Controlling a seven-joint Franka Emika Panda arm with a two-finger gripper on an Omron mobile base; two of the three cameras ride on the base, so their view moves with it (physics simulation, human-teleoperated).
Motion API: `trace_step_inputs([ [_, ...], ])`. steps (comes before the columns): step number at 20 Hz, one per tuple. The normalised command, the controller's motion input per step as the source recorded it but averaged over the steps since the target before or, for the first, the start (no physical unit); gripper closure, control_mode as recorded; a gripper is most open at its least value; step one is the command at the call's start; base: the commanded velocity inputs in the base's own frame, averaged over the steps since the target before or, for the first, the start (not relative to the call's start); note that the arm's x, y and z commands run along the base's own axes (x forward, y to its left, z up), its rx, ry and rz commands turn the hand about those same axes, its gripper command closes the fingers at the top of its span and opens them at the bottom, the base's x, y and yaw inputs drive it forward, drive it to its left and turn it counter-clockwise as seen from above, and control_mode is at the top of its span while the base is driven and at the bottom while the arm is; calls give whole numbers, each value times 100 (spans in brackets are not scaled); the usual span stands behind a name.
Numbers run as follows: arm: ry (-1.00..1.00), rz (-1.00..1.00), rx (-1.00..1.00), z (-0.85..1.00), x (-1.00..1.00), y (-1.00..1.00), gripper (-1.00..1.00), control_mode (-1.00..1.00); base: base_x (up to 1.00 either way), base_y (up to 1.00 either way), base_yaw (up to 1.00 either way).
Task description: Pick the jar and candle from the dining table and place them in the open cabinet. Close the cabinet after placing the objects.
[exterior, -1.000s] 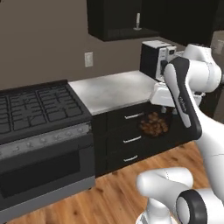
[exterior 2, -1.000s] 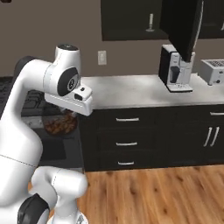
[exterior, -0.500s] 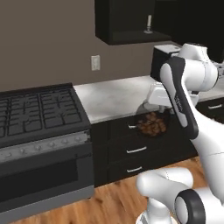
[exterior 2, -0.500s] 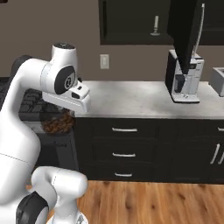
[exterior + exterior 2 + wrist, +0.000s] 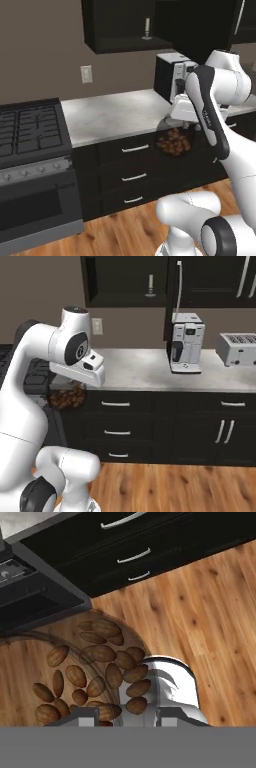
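The jar (image 5: 100, 672) is clear with brown nuts inside; the candle (image 5: 150, 283) is cream white; the cabinet (image 5: 125, 281) is black; the worktop (image 5: 145, 373) is speckled grey; the floor (image 5: 200, 612) is striped brown wood.

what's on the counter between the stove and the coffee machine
Nothing: in the right base view the marble counter runs bare from the stove to the coffee machine. The gripper's jar hangs in front of the drawers, not on it.
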Motion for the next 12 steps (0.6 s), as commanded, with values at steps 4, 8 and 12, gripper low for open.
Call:
trace_step_inputs([
  [4,0,0,0,0,0,0,100,100,28,0,11],
  [8,0,0,0,0,0,0,100,100,54,0,17],
  [12,0,0,0,0,0,0,100,100,83,-2,17],
])
